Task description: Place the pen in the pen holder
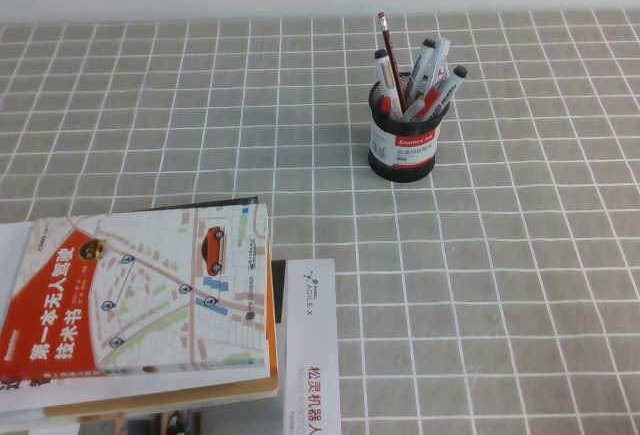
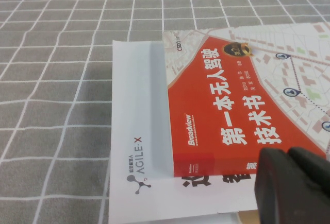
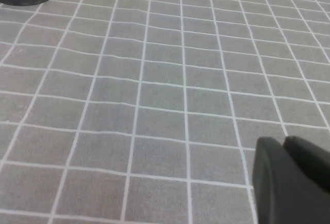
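Closest to the robot, on its left, a red and white book [image 1: 135,300] lies on top of a white booklet [image 1: 310,355] on the gray checked tablecloth [image 1: 480,285]. The left gripper [image 2: 291,185] is held up short of this stack. Only a dark bit of it shows, but its fingers are closed.

The right gripper [image 3: 291,180] is held up facing bare cloth. Only a dark bit shows here too, but its fingers are closed as well.

Far back on the right stands the round black pen holder [image 1: 404,145] with a white label. Several pens [image 1: 428,83] and a red pencil [image 1: 390,55] stand in it, leaning outward.
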Controlling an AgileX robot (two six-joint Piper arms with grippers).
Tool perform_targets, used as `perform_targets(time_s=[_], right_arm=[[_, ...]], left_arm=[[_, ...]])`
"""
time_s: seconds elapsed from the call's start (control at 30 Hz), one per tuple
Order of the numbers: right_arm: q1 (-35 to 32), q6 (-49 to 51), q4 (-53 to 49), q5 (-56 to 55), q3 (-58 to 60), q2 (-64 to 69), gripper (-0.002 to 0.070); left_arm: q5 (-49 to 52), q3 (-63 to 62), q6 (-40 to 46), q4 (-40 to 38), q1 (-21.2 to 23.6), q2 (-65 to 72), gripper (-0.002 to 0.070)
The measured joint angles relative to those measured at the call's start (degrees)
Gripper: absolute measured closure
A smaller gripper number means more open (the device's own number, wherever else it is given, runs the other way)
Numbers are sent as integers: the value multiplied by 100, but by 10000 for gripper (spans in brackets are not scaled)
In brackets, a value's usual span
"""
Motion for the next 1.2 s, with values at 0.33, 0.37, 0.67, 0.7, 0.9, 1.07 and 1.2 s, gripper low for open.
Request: perform_targets(time_s=[0.33, 0.37, 0.67, 0.7, 0.9, 1.07, 1.2], right_arm=[[137, 0, 0, 0, 9, 0, 689], [137, 0, 0, 0, 9, 0, 689], [137, 0, 664, 0, 9, 0, 689], [137, 0, 685, 0, 9, 0, 689], [137, 0, 710, 0, 9, 0, 689], [137, 0, 724, 0, 9, 0, 689], [137, 0, 724, 0, 9, 0, 689]], left_arm=[[0, 0, 0, 0, 0, 0, 678], [0, 0, 0, 0, 0, 0, 678], [0, 0, 0, 0, 0, 0, 678], [0, 0, 0, 0, 0, 0, 678], [0, 0, 0, 0, 0, 0, 678], [0, 0, 0, 0, 0, 0, 678], [0, 0, 0, 0, 0, 0, 678]])
